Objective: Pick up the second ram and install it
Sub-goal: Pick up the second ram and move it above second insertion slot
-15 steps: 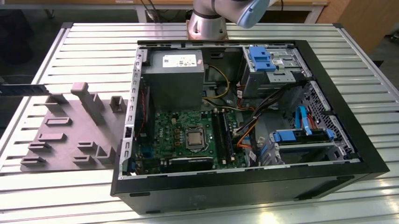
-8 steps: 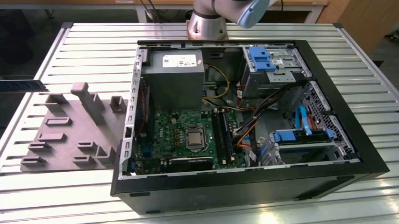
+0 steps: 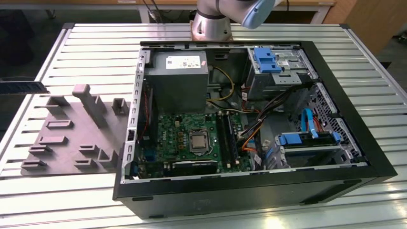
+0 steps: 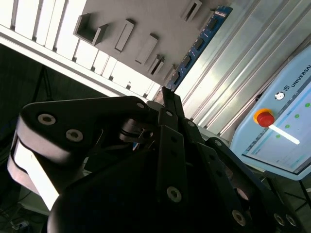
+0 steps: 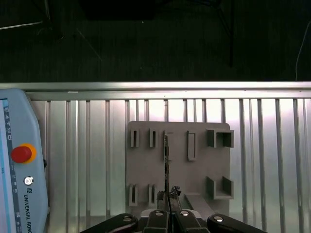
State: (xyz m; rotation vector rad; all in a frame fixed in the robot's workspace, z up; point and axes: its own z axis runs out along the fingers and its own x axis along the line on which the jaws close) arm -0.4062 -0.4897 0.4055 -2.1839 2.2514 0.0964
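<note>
Holding state: the black two-fingered pincer [image 5: 167, 196] is closed on one end of the second ram [image 5: 166, 155], a long, thin, dark bluish-green memory board with black chips. In the first wrist view the board shows edge-on, clamped between the fingertips.

Long axis: the ram runs out sideways from the fingertips, across the pincer. In the second wrist view the pincer [image 4: 167, 97] grips the near end and the ram [image 4: 199, 43] extends away over the flat grey plastic fixture plate [image 4: 146, 19]. The board appears lifted clear of the plate's slots; no contact with them is visible.

Position: in the exterior view the ram [image 3: 22, 87] lies just beyond the fixture plate [image 3: 66, 160], off its edge on the exterior view's left. It hangs roughly level above the edge of the silver slatted metal bench [image 3: 95, 43].

Governing relation: the open black computer case [image 3: 254, 195] stands just beside the fixture plate on its opposite side. The plate therefore lies between the ram and the narrow black memory slots [image 3: 227, 138]. As seen in the exterior view, the ram's long axis runs across that of the slots, not along it
</note>
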